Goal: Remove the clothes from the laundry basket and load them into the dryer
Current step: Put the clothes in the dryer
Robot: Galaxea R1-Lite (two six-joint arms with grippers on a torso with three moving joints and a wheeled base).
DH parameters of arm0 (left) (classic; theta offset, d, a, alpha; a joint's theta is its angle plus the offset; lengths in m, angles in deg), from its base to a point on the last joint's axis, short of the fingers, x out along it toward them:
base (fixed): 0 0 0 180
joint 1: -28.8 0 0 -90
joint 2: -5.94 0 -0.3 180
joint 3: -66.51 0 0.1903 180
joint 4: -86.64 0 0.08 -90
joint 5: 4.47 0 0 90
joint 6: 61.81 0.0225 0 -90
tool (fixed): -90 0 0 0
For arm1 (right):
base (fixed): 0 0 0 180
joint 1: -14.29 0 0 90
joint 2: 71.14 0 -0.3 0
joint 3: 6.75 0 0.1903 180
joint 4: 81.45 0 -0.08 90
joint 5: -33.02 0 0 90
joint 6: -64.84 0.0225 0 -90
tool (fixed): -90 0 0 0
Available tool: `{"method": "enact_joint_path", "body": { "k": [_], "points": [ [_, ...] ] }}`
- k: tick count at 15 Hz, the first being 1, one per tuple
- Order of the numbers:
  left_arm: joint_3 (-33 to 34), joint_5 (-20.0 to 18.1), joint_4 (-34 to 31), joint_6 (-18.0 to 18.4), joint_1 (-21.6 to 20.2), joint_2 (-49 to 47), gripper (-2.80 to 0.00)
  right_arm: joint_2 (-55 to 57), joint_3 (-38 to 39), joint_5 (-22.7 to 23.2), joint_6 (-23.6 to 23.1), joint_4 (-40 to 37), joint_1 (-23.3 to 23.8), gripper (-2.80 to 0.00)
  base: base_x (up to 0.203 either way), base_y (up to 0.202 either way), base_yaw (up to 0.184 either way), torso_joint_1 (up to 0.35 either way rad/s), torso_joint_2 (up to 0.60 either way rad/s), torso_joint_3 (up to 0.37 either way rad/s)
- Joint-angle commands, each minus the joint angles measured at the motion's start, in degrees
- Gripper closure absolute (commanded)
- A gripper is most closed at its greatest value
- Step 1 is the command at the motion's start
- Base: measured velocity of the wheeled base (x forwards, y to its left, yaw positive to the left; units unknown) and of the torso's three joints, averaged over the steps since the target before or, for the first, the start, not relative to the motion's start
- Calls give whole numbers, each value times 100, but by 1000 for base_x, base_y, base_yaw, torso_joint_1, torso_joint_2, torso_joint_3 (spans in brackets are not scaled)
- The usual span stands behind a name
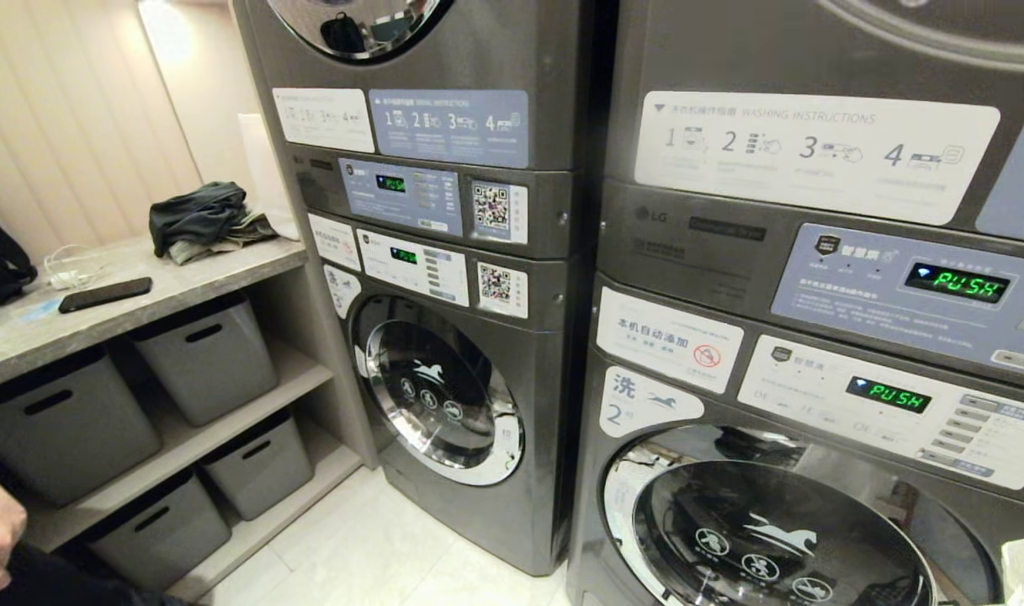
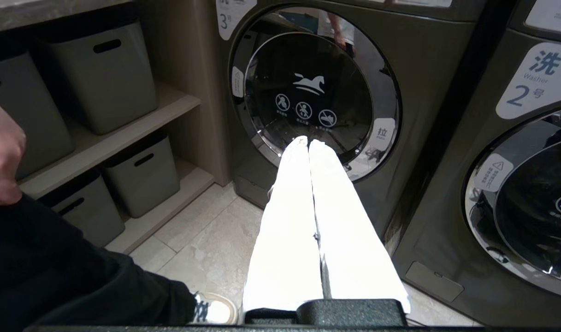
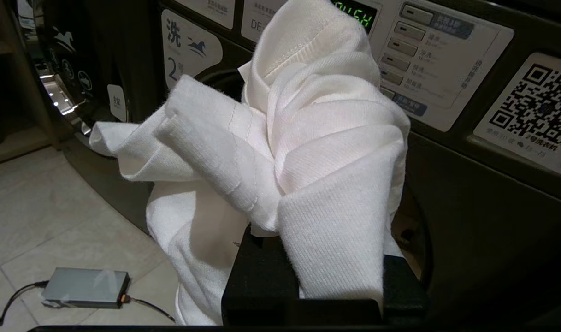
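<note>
Right gripper (image 3: 308, 258) was clamped on a white knit garment (image 3: 308, 138) before the dark grey stacked front-load machines (image 1: 495, 471); left gripper (image 2: 308, 144) closed, empty. Pale tiled floor (image 2: 202, 240), grey bins (image 1: 209, 358) on wooden shelves.

The left gripper (image 2: 309, 144) has long, white, tapering fingers (image 2: 289, 221) on a black textured base.
</note>
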Motion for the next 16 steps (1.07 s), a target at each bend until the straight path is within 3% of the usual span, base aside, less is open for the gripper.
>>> {"method": "enact_joint_path", "body": {
  "k": [1, 7, 16],
  "points": [
    [9, -2, 1, -2, -4, 1, 0, 2, 0, 3, -37, 5, 0, 0, 0, 0, 0, 251, -569, -324],
    [9, 2, 1, -2, -4, 1, 0, 2, 0, 3, -72, 14, 0, 0, 0, 0, 0, 258, -568, -313],
    [9, -2, 1, -2, -4, 1, 0, 2, 0, -23, -27, -4, 0, 0, 0, 0, 0, 166, -353, -189]
  ]
}}
